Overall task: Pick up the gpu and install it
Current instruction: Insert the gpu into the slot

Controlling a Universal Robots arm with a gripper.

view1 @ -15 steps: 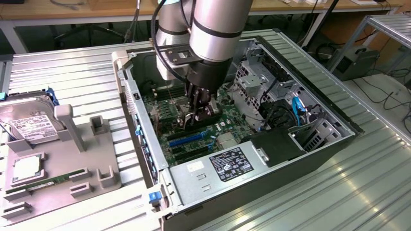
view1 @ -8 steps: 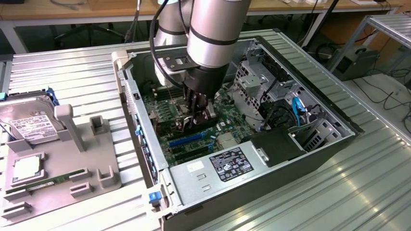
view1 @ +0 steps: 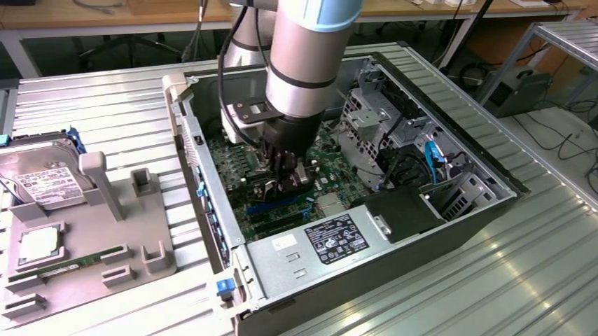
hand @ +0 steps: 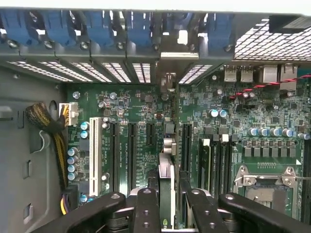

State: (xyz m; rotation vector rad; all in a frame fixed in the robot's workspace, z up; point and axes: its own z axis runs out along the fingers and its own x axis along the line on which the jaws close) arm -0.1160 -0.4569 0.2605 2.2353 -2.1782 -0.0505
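My gripper (view1: pixel 283 183) reaches down into the open computer case (view1: pixel 467 210), just above the motherboard (hand: pixel 146 97). In the wrist view the black fingers (hand: pixel 147 208) are shut on the gpu (hand: pixel 166 170), seen edge-on as a thin pale and dark card between them. The card hangs over the row of long black expansion slots (hand: pixel 131 145), in line with a gap in the case's rear slot covers (hand: pixel 180 56). Whether its edge touches a slot I cannot tell. The arm and fingers largely cover the gpu in the exterior view.
A grey fixture tray (view1: pixel 84 238) on the exterior view's left holds a silver hard drive (view1: pixel 42 182), a processor (view1: pixel 39 241) and a green memory stick (view1: pixel 66 264). Inside the case are the power supply (view1: pixel 318 245), a drive cage (view1: pixel 374 119) and loose cables (hand: pixel 48 126).
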